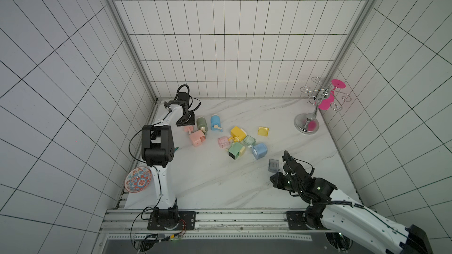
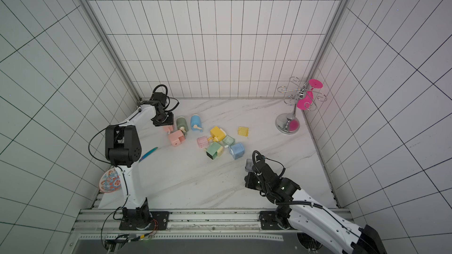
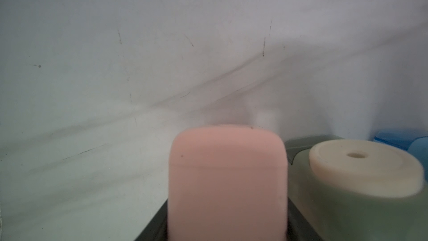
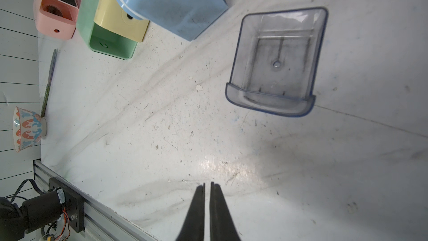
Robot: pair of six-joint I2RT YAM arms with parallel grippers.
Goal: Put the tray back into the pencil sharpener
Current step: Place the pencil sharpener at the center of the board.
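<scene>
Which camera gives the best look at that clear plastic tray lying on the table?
The right wrist view: the clear tray fills much of the frame, unobstructed, showing its inside and front lip. In both top views it is only a small grey shape beside the right arm. The left wrist view does not show it.

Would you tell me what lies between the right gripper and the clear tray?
Only bare tabletop separates the right gripper from the clear tray, per the right wrist view.

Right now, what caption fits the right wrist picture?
Shut right gripper beside an empty clear tray on the marble table.
</scene>
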